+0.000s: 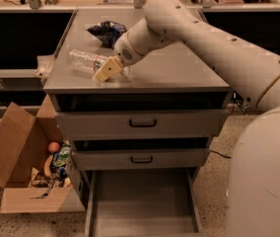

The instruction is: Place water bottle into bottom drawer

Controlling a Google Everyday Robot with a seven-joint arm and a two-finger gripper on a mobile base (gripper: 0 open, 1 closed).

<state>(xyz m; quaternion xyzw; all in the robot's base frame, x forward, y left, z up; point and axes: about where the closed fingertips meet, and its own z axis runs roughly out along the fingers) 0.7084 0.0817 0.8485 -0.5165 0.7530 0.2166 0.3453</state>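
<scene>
The water bottle (pixel 85 61) is clear and ribbed and lies on its side on the grey cabinet top (pixel 179 73), near the left front edge. My gripper (pixel 108 69) reaches in from the right on the white arm and sits at the bottle's right end, over its label band, low on the cabinet top. The bottom drawer (pixel 142 204) is pulled open below, showing a plain grey floor with nothing in it.
A dark blue snack bag (pixel 105 31) lies behind the bottle. Two upper drawers (pixel 142 124) with black handles are shut. An open cardboard box (pixel 24 169) with fruit and packets stands on the floor at the left. The robot's white body (pixel 263 181) fills the right.
</scene>
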